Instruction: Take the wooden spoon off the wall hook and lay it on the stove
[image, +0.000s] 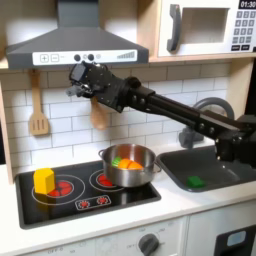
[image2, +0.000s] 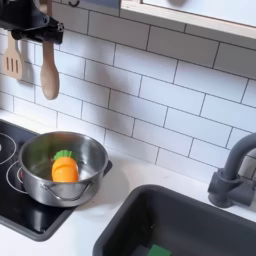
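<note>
Here the slotted spatula (image2: 13, 55) hangs at the second exterior view's far left, and the wooden spoon (image2: 49, 62) hangs upright just right of it on the tiled wall, above the stove (image2: 12, 205). Right of the spoon, the steel pot (image2: 62, 165) sits on the stove holding an orange piece (image2: 64, 167). In the first exterior view the claw (image: 82, 80) is up at the wall hooks; cannot tell whether its fingers are apart or together.

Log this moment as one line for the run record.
phase: reaching | gripper: at wall hooks, state unclear | light-brown wooden spoon: hanging on wall | black cooktop stove: holds steel pot, yellow block
</note>
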